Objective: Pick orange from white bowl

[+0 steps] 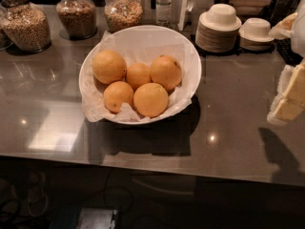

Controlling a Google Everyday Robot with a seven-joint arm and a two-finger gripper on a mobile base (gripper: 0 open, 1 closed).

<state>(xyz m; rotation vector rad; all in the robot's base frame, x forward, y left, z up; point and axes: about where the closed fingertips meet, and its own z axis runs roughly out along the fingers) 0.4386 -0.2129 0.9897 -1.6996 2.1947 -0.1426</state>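
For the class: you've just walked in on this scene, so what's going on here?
A robot is set to pick an orange from the white bowl on the grey counter. All five oranges lie in the bowl on crumpled paper, none lifted yet. The gripper hangs at the right edge of the view, well apart from the bowl. Jars and stacked small bowls stand behind.

Glossy dark worktop (228,142), smooth white bowl (190,61) lined with crumpled paper (102,111).
The orange (109,66) has matt, finely dimpled skin; glass jars (76,15) behind the white bowl gleam; the end effector (290,97), right of the white bowl, looks like matt cream plastic.
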